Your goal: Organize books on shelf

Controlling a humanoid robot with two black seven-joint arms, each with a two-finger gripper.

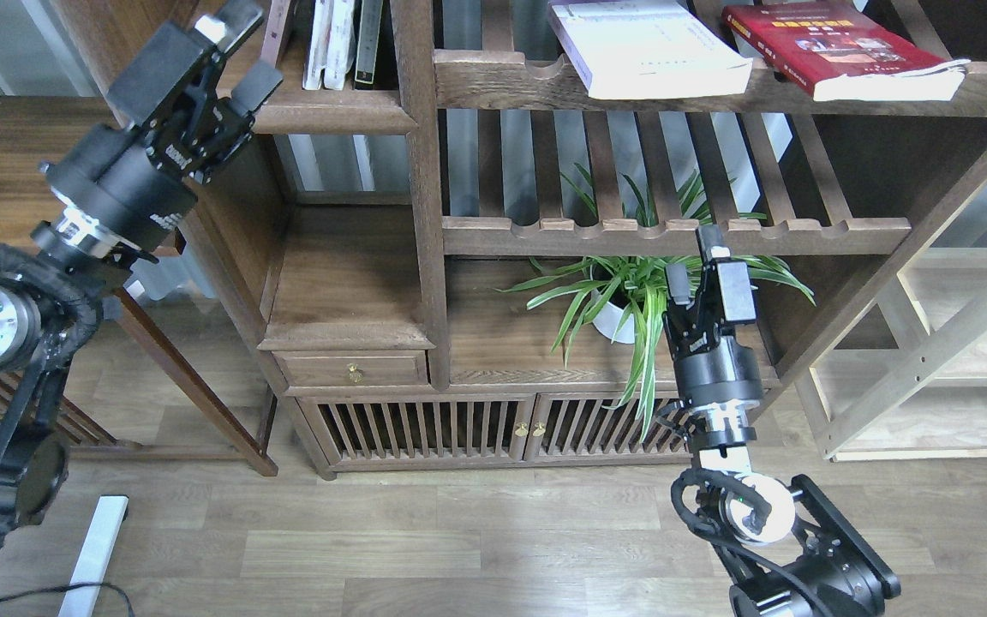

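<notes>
Lying flat on notched slatted rack [716, 86]: white book [648, 47], glossy red book [836, 47].

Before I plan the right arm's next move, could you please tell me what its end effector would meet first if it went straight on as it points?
Probably the notched front rail of the slatted rack just above the right end effector; depth is unclear, so it might pass in front.

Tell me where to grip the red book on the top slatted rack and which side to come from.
Grip the red book at its near page edge, which overhangs the rack's notched front rail. Come from the front, one finger above the cover and one below the overhang. It lies flat, so only that edge is exposed. The right gripper is likely closer.
</notes>
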